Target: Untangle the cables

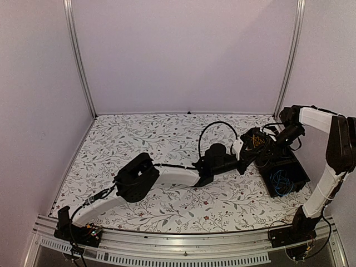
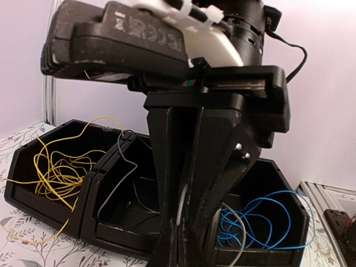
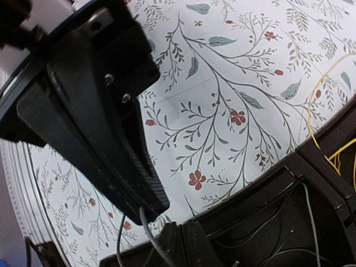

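Note:
The cables lie sorted in a black three-compartment bin (image 1: 299,167) (image 2: 89,186) (image 3: 261,186). Yellow cable (image 1: 257,139) (image 2: 55,169) (image 3: 334,161) fills the far compartment. Blue cable (image 1: 281,182) (image 2: 272,217) fills the near one. A grey cable (image 2: 119,178) (image 3: 146,231) hangs into the middle one. My right gripper (image 1: 260,149) (image 2: 188,214) points down over the bin, its fingers nearly together on a strand of the grey cable. My left gripper (image 1: 242,156) (image 2: 182,251) (image 3: 184,245) is shut just beside it. The grey cable is between its tips.
The bin sits at the right of a flower-patterned table (image 1: 139,139). A thick black arm cable (image 1: 214,127) arches over the left forearm. An aluminium rail (image 1: 183,239) runs along the near edge. Purple walls and metal posts (image 1: 80,61) close in the sides.

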Motion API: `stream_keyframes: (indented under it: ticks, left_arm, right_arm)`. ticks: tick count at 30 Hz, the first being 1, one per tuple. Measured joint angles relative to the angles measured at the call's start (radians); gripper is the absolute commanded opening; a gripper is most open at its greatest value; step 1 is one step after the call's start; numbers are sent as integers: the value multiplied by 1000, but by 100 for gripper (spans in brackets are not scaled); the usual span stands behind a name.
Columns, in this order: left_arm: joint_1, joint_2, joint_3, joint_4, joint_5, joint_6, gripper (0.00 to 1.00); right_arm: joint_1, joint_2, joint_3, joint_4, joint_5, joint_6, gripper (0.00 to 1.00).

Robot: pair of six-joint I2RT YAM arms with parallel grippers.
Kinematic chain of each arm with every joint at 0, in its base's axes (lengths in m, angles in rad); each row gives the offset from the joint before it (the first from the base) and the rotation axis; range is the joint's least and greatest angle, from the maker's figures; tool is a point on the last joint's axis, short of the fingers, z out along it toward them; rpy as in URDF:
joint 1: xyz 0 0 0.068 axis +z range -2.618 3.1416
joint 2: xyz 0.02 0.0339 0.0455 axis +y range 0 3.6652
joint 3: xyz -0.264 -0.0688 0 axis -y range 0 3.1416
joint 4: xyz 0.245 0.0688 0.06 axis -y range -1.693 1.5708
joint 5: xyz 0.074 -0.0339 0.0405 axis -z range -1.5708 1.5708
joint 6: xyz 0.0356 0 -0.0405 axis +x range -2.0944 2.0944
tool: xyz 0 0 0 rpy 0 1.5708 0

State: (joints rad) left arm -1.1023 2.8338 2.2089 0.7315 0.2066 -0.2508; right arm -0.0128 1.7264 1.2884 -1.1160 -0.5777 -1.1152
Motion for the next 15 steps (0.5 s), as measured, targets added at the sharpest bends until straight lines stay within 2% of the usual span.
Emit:
stream_keyframes:
  ticks: [2,5,8,10,15]
  left_arm:
    - [-1,-1,0,2,-1,1,2]
    - [-1,-5,-11,3,-8,0,27]
    - [-2,-29,-63,5,-17,5,40]
    - [-3,-61,-126,8,-27,14,43]
    - [-3,-160,-303,29,-52,32,44]
  right_arm:
    - [0,2,0,1,0,2,0]
    - [0,2,1,0,1,-1,0]
    - [-3,2,5,1,24,-5,0]
    - [-23,2,21,0,37,-12,0]
    - [-108,2,66,17,91,-38,0]
